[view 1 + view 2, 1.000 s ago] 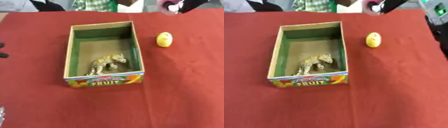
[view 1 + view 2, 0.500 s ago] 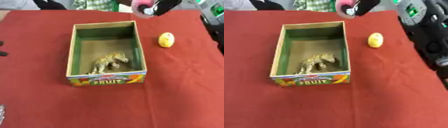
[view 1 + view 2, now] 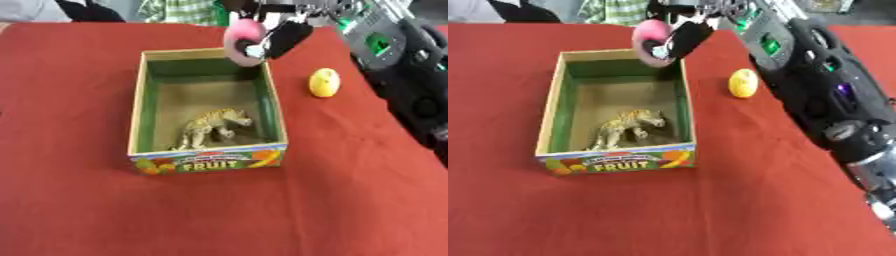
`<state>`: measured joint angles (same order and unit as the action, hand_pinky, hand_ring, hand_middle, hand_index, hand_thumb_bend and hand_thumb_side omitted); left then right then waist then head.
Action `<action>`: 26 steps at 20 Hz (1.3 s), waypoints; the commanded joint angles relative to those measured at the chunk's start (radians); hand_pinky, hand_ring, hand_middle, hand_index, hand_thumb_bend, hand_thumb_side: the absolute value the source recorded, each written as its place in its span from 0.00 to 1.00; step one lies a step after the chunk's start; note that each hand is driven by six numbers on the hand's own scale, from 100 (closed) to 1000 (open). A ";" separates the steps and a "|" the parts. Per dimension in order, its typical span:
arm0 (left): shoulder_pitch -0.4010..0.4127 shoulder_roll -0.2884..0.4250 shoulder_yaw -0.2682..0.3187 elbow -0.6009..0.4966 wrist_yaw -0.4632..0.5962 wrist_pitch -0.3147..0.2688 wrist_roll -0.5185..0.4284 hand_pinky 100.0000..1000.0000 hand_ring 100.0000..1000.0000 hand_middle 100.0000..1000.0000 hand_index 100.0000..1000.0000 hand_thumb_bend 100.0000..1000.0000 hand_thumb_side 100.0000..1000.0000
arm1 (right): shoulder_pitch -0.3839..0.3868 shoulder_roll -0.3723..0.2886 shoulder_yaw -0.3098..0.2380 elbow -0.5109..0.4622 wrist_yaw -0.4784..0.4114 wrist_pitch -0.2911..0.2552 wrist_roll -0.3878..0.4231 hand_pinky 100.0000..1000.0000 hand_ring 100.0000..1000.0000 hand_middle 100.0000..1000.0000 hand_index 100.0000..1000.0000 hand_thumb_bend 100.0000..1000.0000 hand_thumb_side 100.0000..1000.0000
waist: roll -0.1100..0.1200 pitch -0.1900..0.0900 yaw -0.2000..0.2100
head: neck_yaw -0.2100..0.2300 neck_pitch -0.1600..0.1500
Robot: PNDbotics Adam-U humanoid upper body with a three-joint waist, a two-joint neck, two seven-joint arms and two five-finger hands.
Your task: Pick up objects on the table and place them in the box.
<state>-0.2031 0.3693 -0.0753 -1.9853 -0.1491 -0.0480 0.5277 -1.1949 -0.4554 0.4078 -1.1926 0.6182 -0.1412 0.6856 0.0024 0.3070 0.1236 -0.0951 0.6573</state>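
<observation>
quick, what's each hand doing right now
Left hand: not in view.
Right hand: shut on the pink object, held above the far right corner of the box.

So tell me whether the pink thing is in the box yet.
Not yet. The pink object is held in the right hand, above the box's far right corner; only the tiger figure lies inside.

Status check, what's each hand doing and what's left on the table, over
Right hand shut on pink object, above box's far rim. Left hand out of view. Toy tiger in box; yellow fruit on table. Path unobstructed.
</observation>
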 commanded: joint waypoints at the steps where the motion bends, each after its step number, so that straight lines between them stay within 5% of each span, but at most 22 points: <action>1: -0.011 0.010 0.002 -0.015 0.005 0.001 -0.001 0.43 0.59 0.63 0.67 0.00 0.79 | -0.016 0.019 0.003 0.035 0.042 -0.011 -0.002 0.69 0.73 0.45 0.53 0.00 0.31 | 0.001 -0.024 0.003 | -0.005 -0.013; 8: -0.016 0.008 -0.001 -0.015 0.006 0.000 -0.004 0.43 0.59 0.63 0.67 0.00 0.79 | -0.028 0.079 0.016 0.136 0.136 -0.070 -0.002 0.70 0.75 0.50 0.63 0.00 0.42 | -0.001 -0.018 0.010 | -0.009 -0.008; 18: -0.021 0.008 -0.002 -0.015 0.008 0.002 -0.008 0.43 0.59 0.63 0.67 0.00 0.79 | -0.041 0.104 0.007 0.205 0.233 -0.136 0.036 0.75 0.83 0.70 0.82 0.00 0.73 | -0.005 -0.015 0.016 | -0.006 -0.001; 23: -0.023 0.008 -0.003 -0.015 0.008 0.003 -0.009 0.43 0.59 0.63 0.67 0.00 0.79 | -0.042 0.105 0.000 0.202 0.239 -0.136 0.051 0.77 0.87 0.76 0.88 0.34 0.81 | -0.003 -0.015 0.016 | -0.007 0.000; 26: -0.022 0.009 -0.002 -0.015 0.008 0.003 -0.009 0.43 0.59 0.63 0.67 0.00 0.79 | -0.042 0.102 -0.006 0.185 0.223 -0.131 0.061 0.78 0.88 0.77 0.90 0.43 0.83 | -0.002 -0.016 0.015 | -0.007 -0.001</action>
<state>-0.2129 0.3686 -0.0804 -1.9853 -0.1418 -0.0440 0.5205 -1.2067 -0.3429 0.4145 -0.9835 0.8485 -0.2721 0.7404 -0.0040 0.3089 0.1374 -0.1010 0.6565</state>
